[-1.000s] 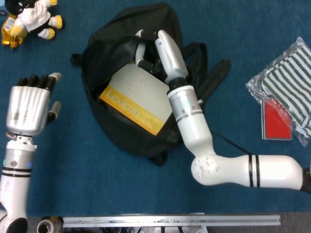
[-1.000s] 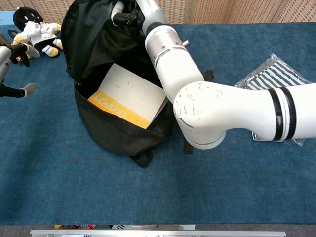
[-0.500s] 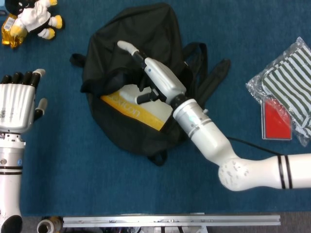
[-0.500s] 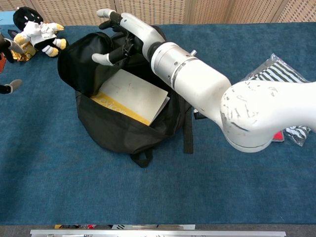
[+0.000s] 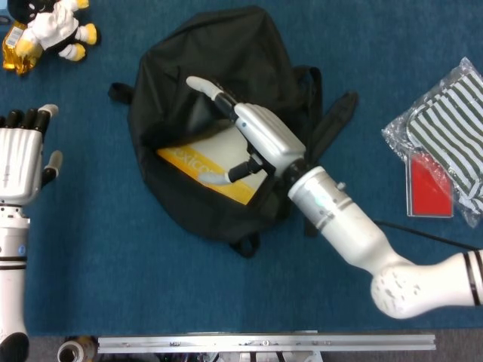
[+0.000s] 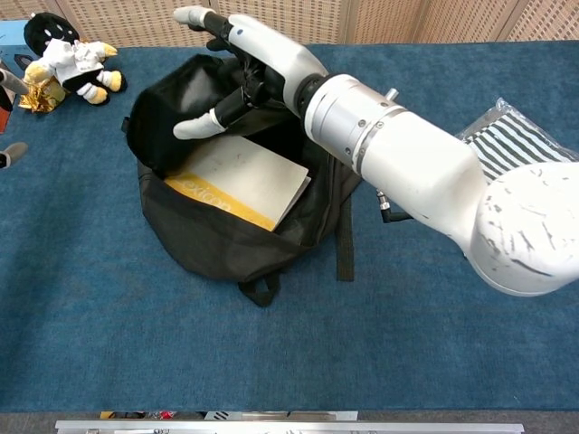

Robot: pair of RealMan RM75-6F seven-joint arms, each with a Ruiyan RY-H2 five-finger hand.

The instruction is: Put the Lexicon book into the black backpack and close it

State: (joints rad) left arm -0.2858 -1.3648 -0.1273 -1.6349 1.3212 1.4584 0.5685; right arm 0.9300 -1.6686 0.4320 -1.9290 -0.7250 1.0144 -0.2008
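Observation:
The black backpack (image 5: 226,68) lies open in the middle of the blue table, also seen in the chest view (image 6: 217,240). The Lexicon book (image 5: 215,167), white with a yellow band, sits inside the opening, its far edge under the bag's upper flap; the chest view shows the book (image 6: 240,176) too. My right hand (image 5: 256,136) hovers over the opening with fingers spread and holds nothing; from the chest it is the right hand (image 6: 253,59) above the flap. My left hand (image 5: 19,154) stays flat and open at the left, well away from the bag.
A plush toy (image 5: 49,26) lies at the far left corner. A striped packet (image 5: 445,124) with a red card (image 5: 430,187) lies at the right. The bag's straps (image 5: 332,124) trail to the right. A metal rail (image 5: 264,343) runs along the near edge.
My right hand let go of the raised upper flap and drew back over the opening. The flap dropped and now covers the book's far edge. My left hand drifted left.

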